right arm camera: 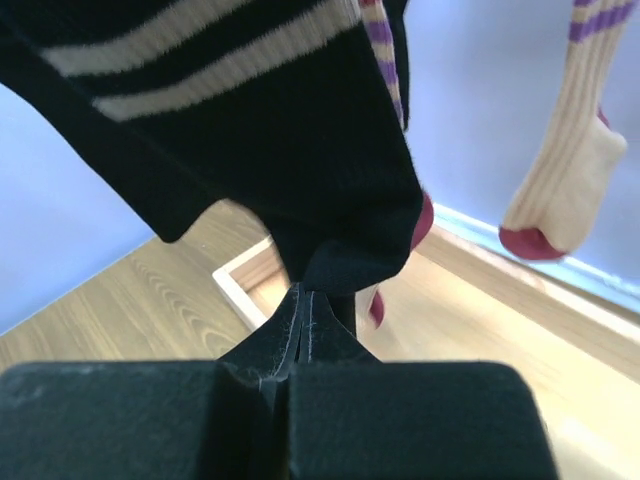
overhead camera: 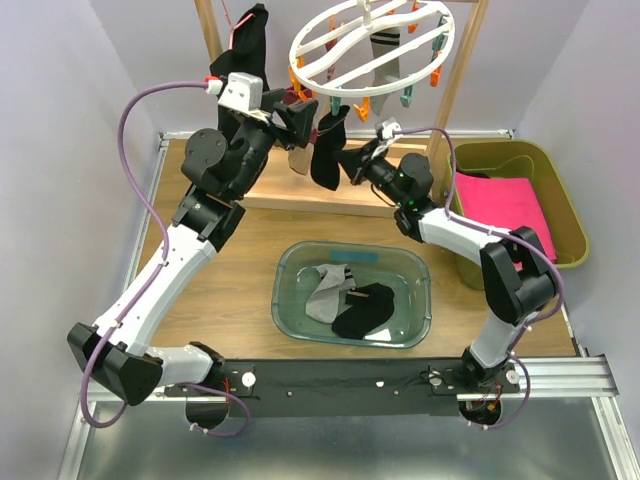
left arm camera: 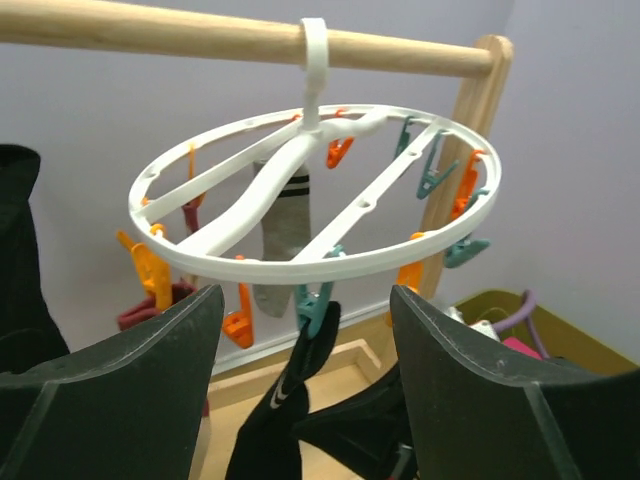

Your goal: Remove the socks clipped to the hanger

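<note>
Near the counter's far edge, the right pincer is pressed together on the middle of a black sock pegged to the hanger; the left pincer hangs spread beside it. A sideways tug could swing the hanger, and that thin pinch may slip.

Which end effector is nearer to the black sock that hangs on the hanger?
Right. The right end effector is shut on the black sock at its middle; the left end effector stands open higher up, by the hanger.

Left gripper raised, jaws apart; right gripper clamped.
</note>
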You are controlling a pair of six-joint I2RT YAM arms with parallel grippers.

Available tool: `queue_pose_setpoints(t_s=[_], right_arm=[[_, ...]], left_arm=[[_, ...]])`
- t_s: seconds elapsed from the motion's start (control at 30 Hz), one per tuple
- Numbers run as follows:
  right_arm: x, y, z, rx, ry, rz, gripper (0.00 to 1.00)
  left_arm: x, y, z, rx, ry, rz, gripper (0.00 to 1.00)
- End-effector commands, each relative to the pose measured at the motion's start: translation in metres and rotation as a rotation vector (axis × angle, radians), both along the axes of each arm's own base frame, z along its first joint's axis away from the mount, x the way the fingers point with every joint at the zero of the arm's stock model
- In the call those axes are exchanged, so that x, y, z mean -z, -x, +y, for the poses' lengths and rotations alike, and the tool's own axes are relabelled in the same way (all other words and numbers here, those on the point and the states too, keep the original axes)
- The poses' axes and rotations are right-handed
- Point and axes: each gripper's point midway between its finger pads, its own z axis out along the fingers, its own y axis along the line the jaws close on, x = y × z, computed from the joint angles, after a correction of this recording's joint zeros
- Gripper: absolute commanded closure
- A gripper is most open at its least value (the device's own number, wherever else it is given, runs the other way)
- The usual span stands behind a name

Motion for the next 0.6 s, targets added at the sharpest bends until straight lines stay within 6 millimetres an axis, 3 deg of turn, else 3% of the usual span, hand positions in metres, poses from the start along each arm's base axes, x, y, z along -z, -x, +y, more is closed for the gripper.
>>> queue_pose_setpoints(t_s=[0.0,0.2,0.23,0.27,0.43,0.57], right_arm=[[-0.013,0.017,-0.014,0.037,-0.005,0.006,0.99],[-0.006,0.047,-0.022,-0.009,0.041,0.092,0.99],[-0.016,0.054,-0.024,-0.020,0.037,0.082,0.99],[-0.016,0.057,-0.024,-0.029,0.043,0.089,0.99],[-0.022,0.079,-0.023,-0.100,0.072,0.124,0.99],[-0.023,0.092,-0.028,-0.116,0.091,0.128,0.99]], left_arm=[[0.030,-0.018,0.010,-0.023,-0.066,0.066,0.20],[0.039,-0.017,-0.012,0.096,-0.105,0.003,0.15],[0.045,-0.019,-0.014,0.100,-0.107,0.003,0.15],[0.040,-0.019,-0.014,0.104,-0.098,-0.030,0.16],[0.050,-0.017,-0.038,0.244,-0.152,-0.062,0.18],[0.052,-0.021,-0.041,0.278,-0.160,-0.074,0.13]])
